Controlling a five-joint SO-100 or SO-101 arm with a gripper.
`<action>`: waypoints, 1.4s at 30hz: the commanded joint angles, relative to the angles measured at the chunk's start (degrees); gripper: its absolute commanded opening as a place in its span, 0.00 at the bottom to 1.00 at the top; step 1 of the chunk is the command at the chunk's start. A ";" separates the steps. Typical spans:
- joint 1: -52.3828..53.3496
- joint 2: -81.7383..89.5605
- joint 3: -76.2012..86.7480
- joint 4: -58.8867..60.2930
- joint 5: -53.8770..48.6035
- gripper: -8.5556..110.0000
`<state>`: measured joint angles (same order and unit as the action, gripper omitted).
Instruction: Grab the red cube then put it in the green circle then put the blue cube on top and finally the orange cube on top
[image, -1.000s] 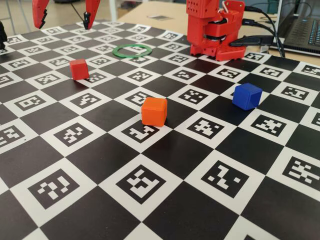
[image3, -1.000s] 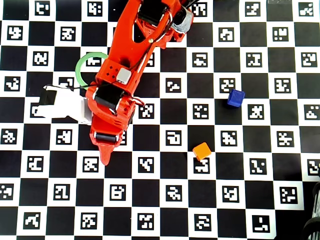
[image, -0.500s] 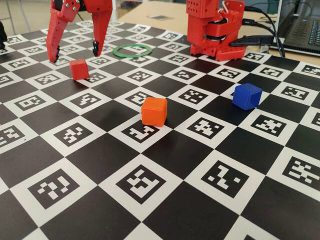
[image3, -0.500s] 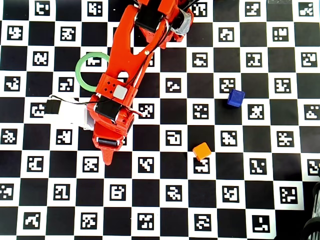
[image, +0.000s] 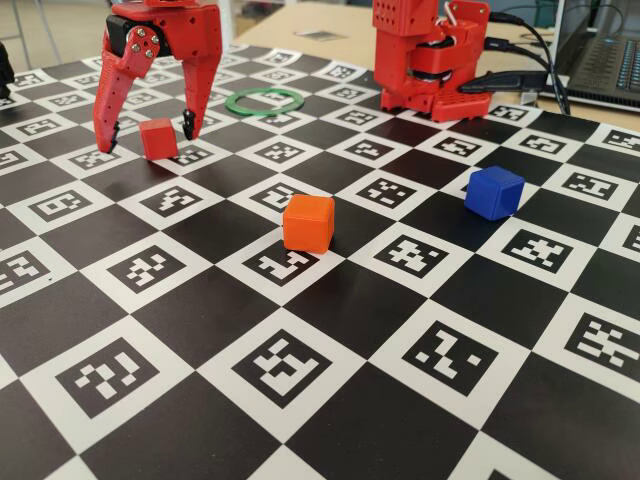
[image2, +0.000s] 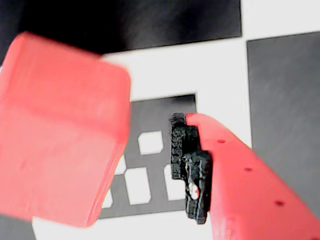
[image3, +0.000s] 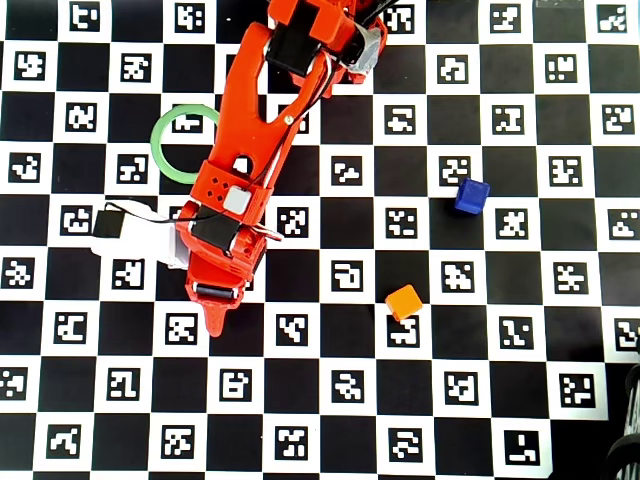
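We record the marker-printed checkerboard mat, flat and matte, as the largest item. Above it the red plastic arm reaches toward the left in the fixed view. Its gripper has its jaws apart, one either side of the red cube, tips low near the mat, neither visibly touching the cube. In the wrist view the cube fills the left, with a black textured pad on the finger just beside it.

We judge the step to be grasping this cube. Done well, the jaws should close squarely on opposite flat faces, with the cube centred and the tips clear of the mat.

The green circle, a thin flat ring, lies empty near the gripper. The blue cube and orange cube, matte with softened edges, sit well apart.
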<state>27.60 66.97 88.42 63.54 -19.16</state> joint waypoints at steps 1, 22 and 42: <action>0.62 1.93 -1.85 -0.53 -0.70 0.44; 0.26 1.14 -3.16 -0.97 -1.49 0.44; -0.35 0.62 -4.39 -1.23 -6.68 0.44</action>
<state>27.69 66.01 87.98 63.37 -25.31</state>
